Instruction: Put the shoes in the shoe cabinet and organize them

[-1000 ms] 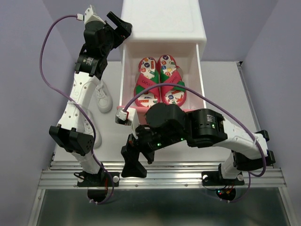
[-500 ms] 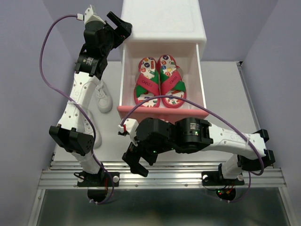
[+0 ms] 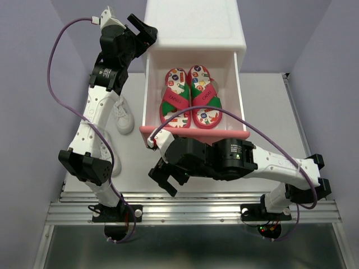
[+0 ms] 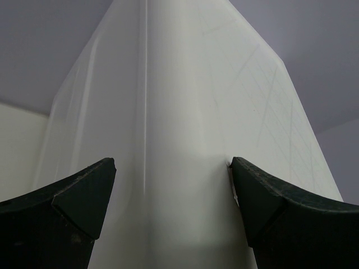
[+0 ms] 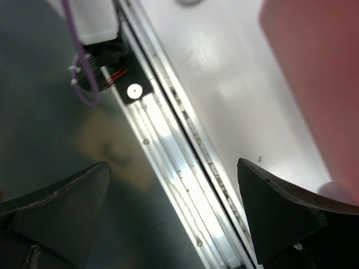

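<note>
The 2 flip-flops [image 3: 190, 100] are red at the edge, with pale footbeds covered in small multicoloured cartoon prints and crossed straps in green and red. The shoe cabinet [image 3: 196, 25] is plain white, its drawer front [image 3: 193, 132] pink. The sneaker [image 3: 123, 115] on the pale grey bench [image 3: 263, 106] is white. The arms are white and black, the left pincer [image 3: 143, 31] and right pincer [image 3: 164, 182] black, the cables [image 3: 56, 50] purple

This is a robotics lab test cell rather than a lived-in room. Plain lavender walls [image 3: 22, 84] box in a white surface [image 3: 269, 112] on the left, right and far sides. A slotted aluminium rail [image 3: 196, 212] runs along the near edge. The left arm [image 3: 96, 115] and right arm [image 3: 280, 163] are bolted to it, trailing loose purple cables [image 3: 50, 59]. A small white plastic shoe cabinet [image 3: 193, 22] stands at the far side like a staged prop.
</note>
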